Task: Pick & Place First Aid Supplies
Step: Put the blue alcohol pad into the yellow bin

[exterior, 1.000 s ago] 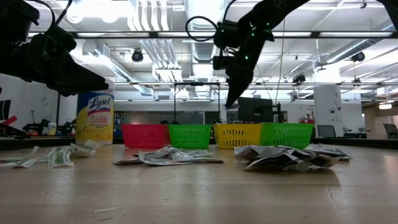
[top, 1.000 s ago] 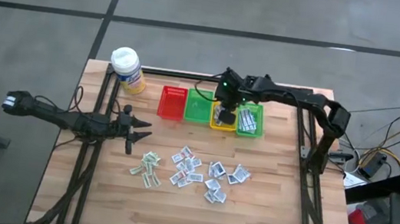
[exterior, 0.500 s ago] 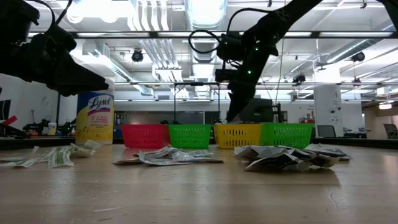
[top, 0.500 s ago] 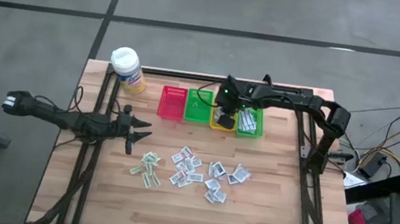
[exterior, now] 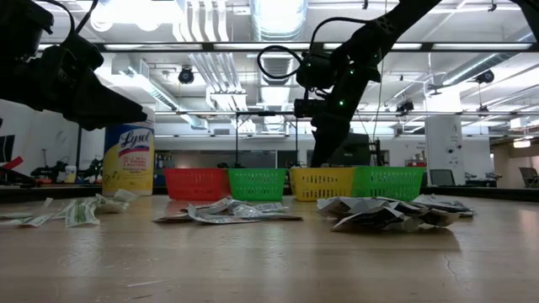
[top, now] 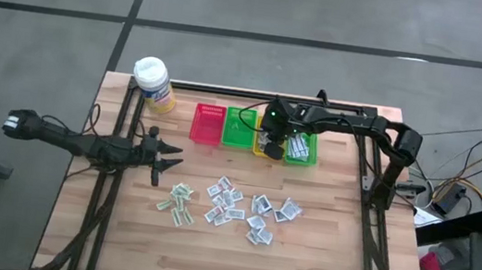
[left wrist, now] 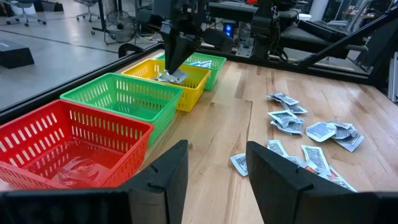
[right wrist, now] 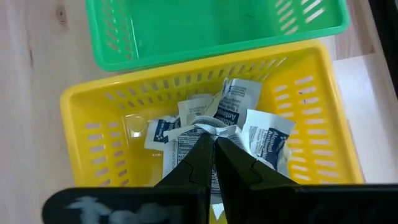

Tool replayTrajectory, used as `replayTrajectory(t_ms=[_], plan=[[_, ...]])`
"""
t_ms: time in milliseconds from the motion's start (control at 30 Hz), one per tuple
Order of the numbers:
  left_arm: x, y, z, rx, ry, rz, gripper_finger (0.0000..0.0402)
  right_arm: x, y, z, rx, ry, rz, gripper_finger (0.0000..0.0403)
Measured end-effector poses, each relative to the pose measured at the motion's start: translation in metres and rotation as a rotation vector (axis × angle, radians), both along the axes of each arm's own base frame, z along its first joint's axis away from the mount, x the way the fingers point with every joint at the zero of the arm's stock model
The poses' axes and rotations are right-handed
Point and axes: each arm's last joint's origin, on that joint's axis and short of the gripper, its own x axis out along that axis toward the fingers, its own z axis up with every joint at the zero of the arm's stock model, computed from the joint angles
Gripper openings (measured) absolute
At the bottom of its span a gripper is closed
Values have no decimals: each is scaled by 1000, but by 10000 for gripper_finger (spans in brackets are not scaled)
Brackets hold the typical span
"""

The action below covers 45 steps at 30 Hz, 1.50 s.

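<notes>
Right gripper (right wrist: 212, 144) hangs over the yellow basket (right wrist: 81, 127) at frame centre, fingers pressed together on a white packet (right wrist: 205, 129); whether it truly pinches it is hard to tell. Left gripper (top: 165, 162), jaws apart and empty, waits mid-left. Loose packets (top: 241, 208) lie scattered at lower centre.

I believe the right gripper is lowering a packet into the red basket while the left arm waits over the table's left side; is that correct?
Not quite: the right gripper, shut on a packet, is over the yellow basket, not the red basket, as the right wrist view shows. The left gripper does wait over the table's left side.
</notes>
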Motion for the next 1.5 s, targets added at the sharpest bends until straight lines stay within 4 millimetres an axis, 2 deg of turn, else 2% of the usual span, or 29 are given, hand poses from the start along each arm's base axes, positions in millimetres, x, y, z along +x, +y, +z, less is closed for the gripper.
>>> replayTrajectory(t_ms=[200, 433, 967, 1300, 1500], plan=[[0, 0, 0, 0, 0, 0, 158, 0, 0, -2, 3, 8, 0, 13], [0, 0, 0, 0, 0, 0, 158, 2, -1, -16, 21, 47, -1, 17], [0, 0, 0, 0, 0, 0, 158, 2, -1, -19, 35, 51, -25, 136], [0, 0, 0, 0, 0, 0, 158, 1, -1, -14, 30, 40, -25, 178], [0, 0, 0, 0, 0, 0, 158, -2, 1, 0, 15, 4, -24, 195]])
